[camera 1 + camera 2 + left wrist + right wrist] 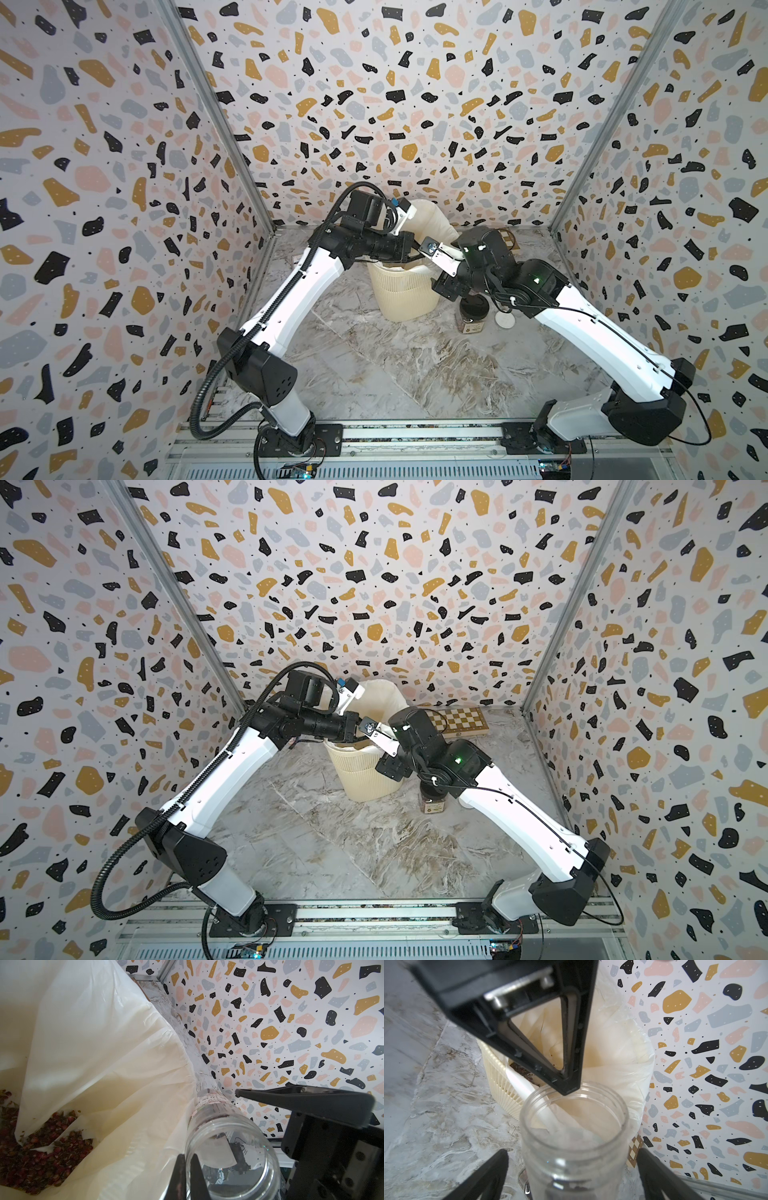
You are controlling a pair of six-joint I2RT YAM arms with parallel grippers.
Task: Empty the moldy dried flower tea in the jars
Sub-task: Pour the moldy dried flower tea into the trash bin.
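- Closed together on the glass wall at the mouth of a clear jar (pixel 226 1147): the left gripper (pixel 189 1160), as it seems with one fingertip inside the rim and one outside.
- Confirmed from the right wrist view: tip of that gripper exactly on the far side of the rim.
- Standing wide apart: the right gripper (pixel 572 1152), one finger at each side of the same jar's body toward its bottom end, with a small gap to the glass on both sides.
- Long axis running from the left gripper at the mouth to the right gripper at the bottom, mouth turned toward the cream bin (pixel 500 1076); exact tilt not possible to tell.
- Apparently empty, perhaps a few dark crumbs inside; moldy dried flower tea (pixel 41 1147) lying down in the white bag (pixel 104 1053) of the bin.
- Held above the worktop (pixel 415 365), just beside the bin's rim on the side toward the right edge.
- Judged for the coming move: only a thin rim pinch carrying the jar, so better to back the right gripper out along the long axis, not sideways.
- Under the right arm, upright near the bin: a jar with black lid (pixel 472 313), nearer to the right arm; a white lid (pixel 505 320) flat beside it.
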